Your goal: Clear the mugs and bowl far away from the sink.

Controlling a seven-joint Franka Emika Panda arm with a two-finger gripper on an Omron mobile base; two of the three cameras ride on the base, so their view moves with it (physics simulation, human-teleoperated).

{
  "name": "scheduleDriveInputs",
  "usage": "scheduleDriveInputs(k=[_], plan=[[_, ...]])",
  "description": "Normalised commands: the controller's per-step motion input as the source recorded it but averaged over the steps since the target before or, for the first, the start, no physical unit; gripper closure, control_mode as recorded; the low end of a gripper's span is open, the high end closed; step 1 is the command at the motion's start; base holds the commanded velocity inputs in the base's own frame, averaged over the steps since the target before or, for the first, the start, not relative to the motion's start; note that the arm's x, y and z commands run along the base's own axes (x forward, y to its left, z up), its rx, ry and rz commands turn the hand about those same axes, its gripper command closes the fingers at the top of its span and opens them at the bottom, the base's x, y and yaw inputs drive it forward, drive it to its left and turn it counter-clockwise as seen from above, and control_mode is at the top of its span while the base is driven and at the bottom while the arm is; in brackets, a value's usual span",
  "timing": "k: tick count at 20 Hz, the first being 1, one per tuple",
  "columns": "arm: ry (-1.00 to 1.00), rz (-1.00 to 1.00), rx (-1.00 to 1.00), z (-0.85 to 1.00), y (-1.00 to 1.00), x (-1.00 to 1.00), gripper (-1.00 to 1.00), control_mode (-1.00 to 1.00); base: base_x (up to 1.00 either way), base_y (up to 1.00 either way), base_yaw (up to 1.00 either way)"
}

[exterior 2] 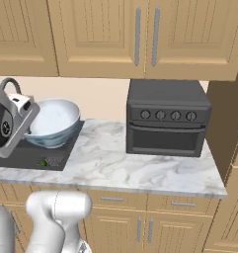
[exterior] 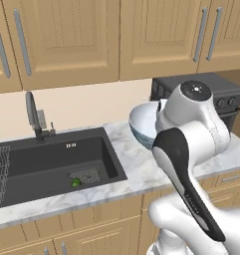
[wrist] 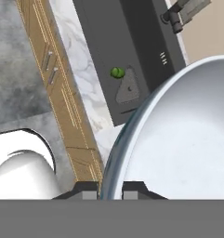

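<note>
The pale blue-grey bowl (exterior: 143, 124) (exterior 2: 54, 122) hangs tilted in the air over the marble counter, just right of the dark sink (exterior: 52, 159) (exterior 2: 26, 150). In the hand view its whitish inside (wrist: 187, 135) takes up the right side, and its rim runs between the two fingertips of my gripper (wrist: 108, 190). The gripper is shut on that rim. My white hand (exterior 2: 19, 109) sits at the bowl's left edge in the right base view. The mugs are out of view.
A black toaster oven (exterior 2: 167, 118) (exterior: 226, 97) stands on the counter to the right, under the wooden cabinets. A dark faucet (exterior: 32, 112) rises behind the sink, and a small green item (exterior: 75, 183) (wrist: 116, 72) lies by the drain. Bare marble (exterior 2: 105, 165) lies between sink and oven.
</note>
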Motion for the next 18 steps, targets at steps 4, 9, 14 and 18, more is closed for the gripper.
scheduleDriveInputs(k=[4, 9, 14, 18], plan=[[0.0, 0.0, 0.0, 0.0, 0.0, 0.0, 1.0, 1.0, -0.69, 0.05, 0.25], [0.0, 0.0, 0.0, 0.0, 0.0, 0.0, 1.0, 1.0, -0.6, 0.55, 0.79], [0.0, 0.0, 0.0, 0.0, 0.0, 0.0, 1.0, 1.0, -0.4, 0.38, 0.96], [0.0, 0.0, 0.0, 0.0, 0.0, 0.0, 1.0, 1.0, -0.35, 0.49, 0.94]])
